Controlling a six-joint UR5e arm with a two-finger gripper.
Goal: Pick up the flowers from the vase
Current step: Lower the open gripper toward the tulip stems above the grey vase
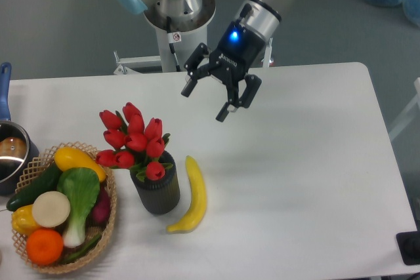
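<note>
1. One vase [157, 191], holding one bunch of flowers [134, 141], roughly ten red buds.
2. One banana [191, 195].
3. One woven basket [111, 211].
4. In basket: one orange [44, 246], two yellow veg [75, 160], one cucumber [34, 187], one bok choy [81, 195], one green chili.
5. One pot [9, 152].
6. One gripper [205, 101].

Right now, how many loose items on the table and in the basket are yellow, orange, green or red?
Yellow: 3 — banana, squash, pepper
Orange: 1 — orange
Green: 3 — cucumber, bok choy, green chili
Red: 1 — flowers
Total: 8
</note>
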